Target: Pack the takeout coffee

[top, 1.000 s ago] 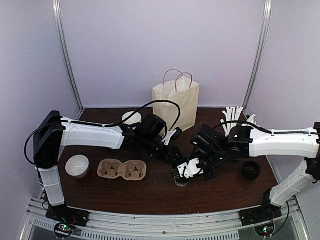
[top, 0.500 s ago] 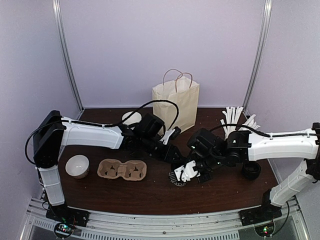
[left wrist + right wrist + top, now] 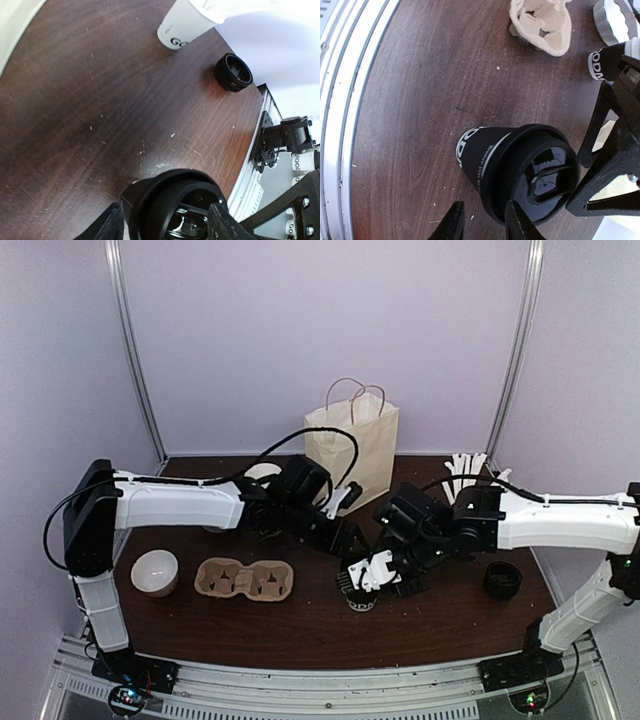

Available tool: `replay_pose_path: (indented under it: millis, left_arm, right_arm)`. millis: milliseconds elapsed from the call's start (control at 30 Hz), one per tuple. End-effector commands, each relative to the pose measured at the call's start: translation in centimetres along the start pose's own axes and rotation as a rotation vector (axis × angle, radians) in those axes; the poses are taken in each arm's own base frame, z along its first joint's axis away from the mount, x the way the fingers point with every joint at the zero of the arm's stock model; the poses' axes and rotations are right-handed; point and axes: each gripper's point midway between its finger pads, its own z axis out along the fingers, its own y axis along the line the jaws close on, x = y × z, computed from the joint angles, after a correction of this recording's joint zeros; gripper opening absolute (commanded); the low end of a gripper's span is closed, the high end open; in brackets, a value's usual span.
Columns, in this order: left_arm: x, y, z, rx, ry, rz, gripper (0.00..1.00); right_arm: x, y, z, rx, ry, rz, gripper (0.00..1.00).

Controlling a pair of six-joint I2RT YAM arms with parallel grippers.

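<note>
- The coffee cup [image 3: 515, 170] stands on the table [image 3: 300, 625] with its black lid on. It is right under both claws, in the middle near the front.
- The left claw [image 3: 167, 212] has one finger on each side of the cup's top. I cannot tell if the fingers squeeze the cup or only stand close to it.
- The right claw [image 3: 484, 206] is open a little and holds nothing. One finger sits in front of the lid's edge, and the other is beside the cup, over bare wood.
- I think the lid job is done and the packing step comes now — the cup is not in anything yet.
- The brown cup tray [image 3: 243, 580] lies to the left of the claws. The paper bag [image 3: 350, 440] stands behind them.
- Next, I think one claw must take a firm hold of the cup's side and keep it straight up. The two claws are crowded together, so the other one should get out of the way.
- A white bowl [image 3: 155, 572] sits far to the left of the claws, and a black stack of lids [image 3: 502, 580] sits to the right.
- The table is dark brown wood with tiny pale specks on it.
- The walls [image 3: 250, 340] behind the claws are pale purple, with shiny metal poles in the corners.
</note>
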Motion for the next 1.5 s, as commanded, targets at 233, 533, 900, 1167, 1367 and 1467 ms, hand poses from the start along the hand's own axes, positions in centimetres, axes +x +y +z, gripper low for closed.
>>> replay_pose_path:
  millis: [233, 533, 900, 1167, 1367, 1467]
  left_arm:
    - [-5.5, -3.5, -4.2, 0.007, -0.142, 0.1, 0.61]
    - [-1.0, -1.5, -6.5, -0.107, -0.099, 0.045, 0.6]
    - [3.9, -1.9, -4.3, -0.125, 0.017, -0.001, 0.63]
    - [4.5, -1.2, -2.5, -0.129, 0.046, -0.039, 0.62]
    - [3.3, -1.0, -1.8, -0.094, 0.016, -0.042, 0.59]
    - [2.8, -0.3, -1.6, -0.095, 0.01, -0.05, 0.58]
  right_arm:
    - [-1.9, -2.9, -4.2, 0.032, -0.126, 0.135, 0.34]
    - [1.9, -5.4, -5.3, -0.062, -0.27, 0.496, 0.54]
    - [4.7, -3.0, -1.4, -0.298, -0.25, 0.579, 0.68]
    - [5.3, -2.7, 0.6, -0.353, -0.207, 0.588, 0.71]
    - [5.0, -1.4, 0.2, -0.406, -0.213, 0.582, 0.71]
    - [4.8, -0.6, 0.0, -0.428, -0.215, 0.579, 0.71]
